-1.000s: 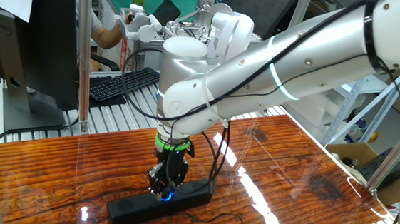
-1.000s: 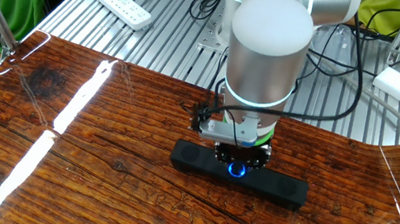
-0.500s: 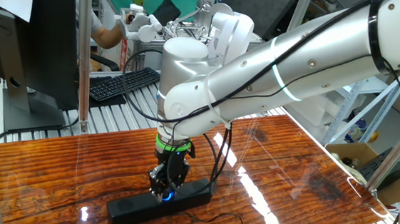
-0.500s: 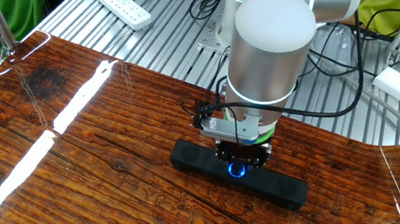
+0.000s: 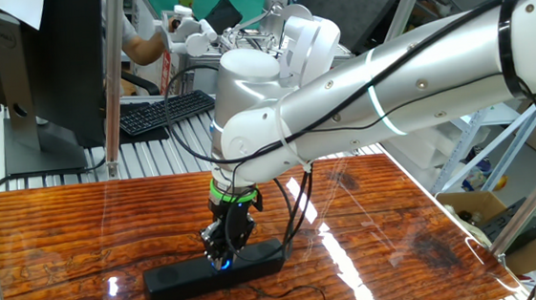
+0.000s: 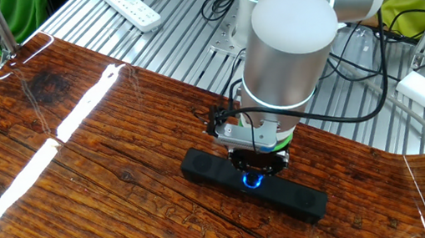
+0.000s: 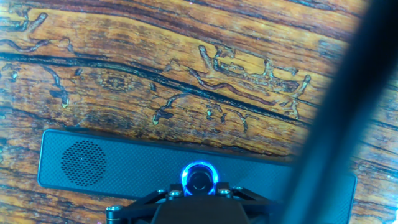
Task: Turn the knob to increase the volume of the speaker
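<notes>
The speaker (image 5: pixel 175 281) is a long black bar lying on the wooden table; it also shows in the other fixed view (image 6: pixel 204 169) and the hand view (image 7: pixel 112 165). The knob (image 7: pixel 199 179), ringed in blue light, sits at the bar's middle; its glow shows under the hand in both fixed views (image 5: pixel 222 263) (image 6: pixel 251 182). My gripper (image 5: pixel 224 252) (image 6: pixel 256 170) (image 7: pixel 199 194) stands straight down over the knob, and its fingers appear closed around it. The finger tips are mostly hidden by the hand's body.
A thin black cable runs off the speaker's long side; a blurred dark cable (image 7: pixel 336 124) crosses the hand view. A black keyboard (image 5: pixel 164 112) and a monitor (image 5: pixel 41 72) stand beyond the table. A white power strip (image 6: pixel 132 7) lies on the metal slats.
The hand has turned slightly about the knob while staying in place over it. The speaker has not moved.
</notes>
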Controlling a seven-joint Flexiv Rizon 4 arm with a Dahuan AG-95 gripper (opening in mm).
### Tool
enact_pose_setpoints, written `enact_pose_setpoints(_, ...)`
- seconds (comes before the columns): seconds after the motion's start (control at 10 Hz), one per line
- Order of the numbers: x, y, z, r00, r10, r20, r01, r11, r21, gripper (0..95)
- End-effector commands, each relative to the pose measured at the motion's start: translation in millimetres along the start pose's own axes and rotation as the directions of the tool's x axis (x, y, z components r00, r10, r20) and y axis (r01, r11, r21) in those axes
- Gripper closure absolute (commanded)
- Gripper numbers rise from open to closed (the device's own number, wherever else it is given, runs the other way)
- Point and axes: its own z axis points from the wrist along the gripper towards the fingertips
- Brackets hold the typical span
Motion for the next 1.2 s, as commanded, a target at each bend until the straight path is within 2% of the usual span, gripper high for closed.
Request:
enact_pose_setpoints(0.1,-0.6,0.5,0.6,1.0,0.002,0.001,-0.002,1.0,0.001,95.0)
enact_pose_setpoints(1.2,-1.4,0.6,3.8,1.0,0.004,0.001,-0.004,1.0,-0.002,95.0)
